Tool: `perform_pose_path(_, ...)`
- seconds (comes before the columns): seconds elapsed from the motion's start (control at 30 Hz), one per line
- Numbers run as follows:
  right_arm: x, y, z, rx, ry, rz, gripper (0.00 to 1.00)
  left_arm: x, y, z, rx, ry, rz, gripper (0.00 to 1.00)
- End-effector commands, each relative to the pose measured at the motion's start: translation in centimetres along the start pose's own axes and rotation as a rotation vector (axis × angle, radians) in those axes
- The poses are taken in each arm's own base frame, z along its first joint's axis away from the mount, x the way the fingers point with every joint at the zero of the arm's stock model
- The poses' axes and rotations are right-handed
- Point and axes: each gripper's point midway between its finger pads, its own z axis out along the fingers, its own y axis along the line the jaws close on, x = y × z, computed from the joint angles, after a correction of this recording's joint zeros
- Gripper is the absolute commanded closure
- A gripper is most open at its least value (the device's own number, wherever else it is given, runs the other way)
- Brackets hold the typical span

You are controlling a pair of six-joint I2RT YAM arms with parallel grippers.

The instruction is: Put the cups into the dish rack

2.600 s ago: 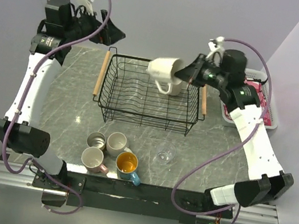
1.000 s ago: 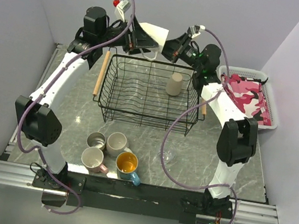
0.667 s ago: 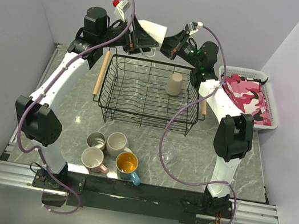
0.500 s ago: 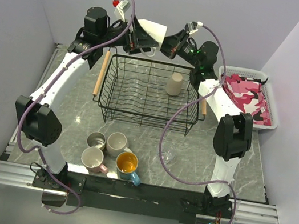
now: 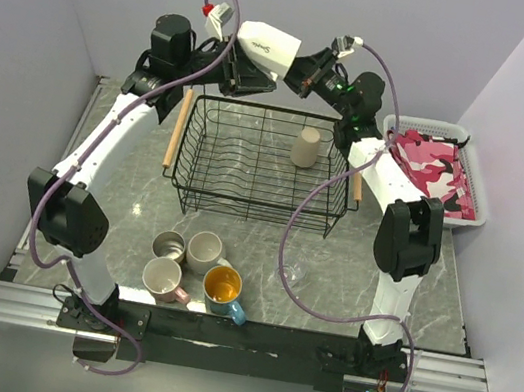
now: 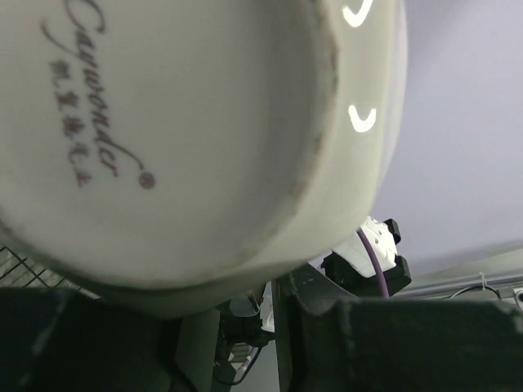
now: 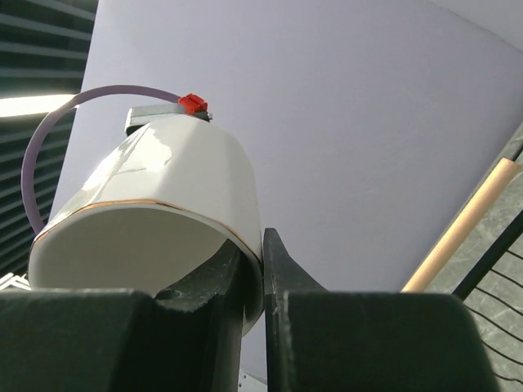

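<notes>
Handover in mid-air: the right claw (image 7: 261, 245) is pinching the rim wall of a white mug (image 5: 268, 47), 1 finger inside and 1 outside. It is holding the mug on its side above the far edge of the dish rack (image 5: 254, 198). The left claw (image 5: 247, 70) is crowding in at the mug's base end. Whether it is gripping the mug or merely lying against it cannot be told, as the stamped underside is filling the left wrist view.

By the look of it, the step in hand is passing or steadying this mug before it goes into the rack, where 1 tan cup (image 5: 305, 147) is already standing near the far right corner. The next move is calling for 1 sure hold before the other claw lets go, then a descent through the open top, clear of the tan cup.

The mug is glazed ceramic, smooth and faintly faceted, with a thin gilt line at the lip and a rougher bare foot ring. The rack is black wire with 2 pale wooden handles.

5 cups are waiting on the grey marbled table (image 5: 121, 191):
- a steel cup (image 5: 169, 244)
- a second white mug (image 5: 204, 250)
- a pink mug (image 5: 162, 278)
- a blue mug (image 5: 223, 291) with an orange inside
- a clear glass (image 5: 289, 274), sitting apart from the rest
</notes>
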Motion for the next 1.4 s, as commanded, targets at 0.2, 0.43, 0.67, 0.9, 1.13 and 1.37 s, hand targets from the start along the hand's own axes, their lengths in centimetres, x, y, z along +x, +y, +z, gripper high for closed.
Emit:
perform_pose_path(0.2, 3.5, -0.4, 0.1, 0.008, 0.059, -0.024, 1.00, -0.1, -6.6, -1.3, 0.137, -0.024, 0.180, 0.74)
perform_pose_path(0.43, 4.8, -1.3, -3.2, 0.085, 0.078, -0.026, 0.80, -1.3, -5.1, -2.4, 0.064, -0.055, 0.219, 0.99)
perform_pose_path(0.67, 5.3, -3.2, -5.7, 0.193, 0.092, -0.003, 0.66, -2.9, -2.5, -4.1, -0.040, -0.100, 0.288, 0.99)
perform_pose_path(0.9, 5.7, -4.2, -7.6, 0.273, 0.110, 0.005, 0.39, -4.1, -1.3, -5.4, -0.132, -0.133, 0.429, 0.99)
perform_pose_path(1.13, 5.7, 0.0, -10.7, 0.281, 0.081, -0.073, 0.41, -1.8, 7.2, -4.7, -0.362, 0.020, 0.615, 0.99)
perform_pose_path(1.37, 3.2, 7.8, -14.6, 0.282, -0.059, -0.281, 0.40, 2.7, 15.8, -1.4, -0.555, 0.291, 0.716, 0.99)
